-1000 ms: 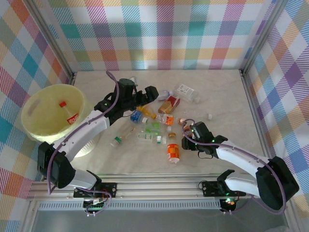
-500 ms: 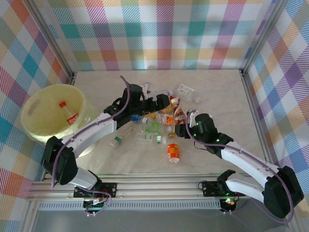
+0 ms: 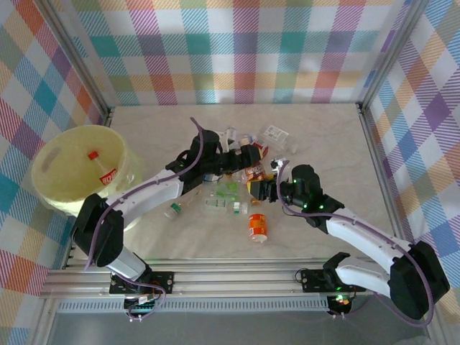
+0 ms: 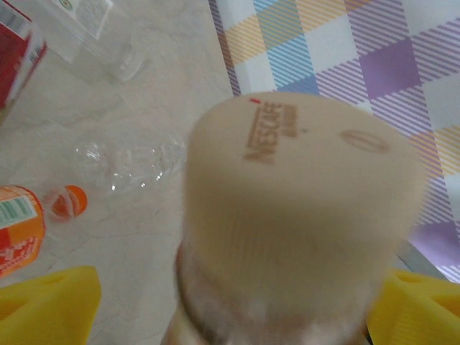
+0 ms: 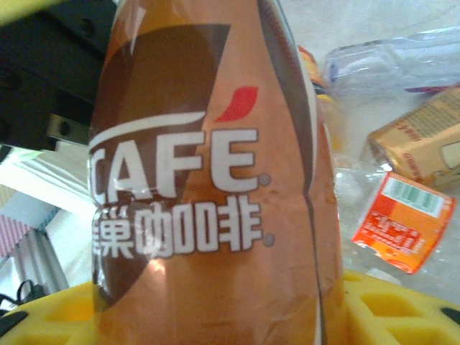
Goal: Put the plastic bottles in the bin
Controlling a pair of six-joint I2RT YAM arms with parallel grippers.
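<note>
Bin [image 3: 72,188] with red-capped bottle [image 3: 101,166] inside

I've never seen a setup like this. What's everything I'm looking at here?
bin: one, pale yellow, table's left edge.
red-capped bottle: one, clear with red label, inside the bin.
coffee bottle: one, brown-orange label, cream cap, held mid-table.
orange bottle: one, lying alone nearest the arms' bases.
loose bottles: several, clear and coloured, heaped mid-table.
table: one, pale marbled.
walls: pastel checked, three sides.
left gripper: yellow fingers, open astride the coffee bottle's cap.
right gripper: yellow fingers, shut on the coffee bottle.
</note>
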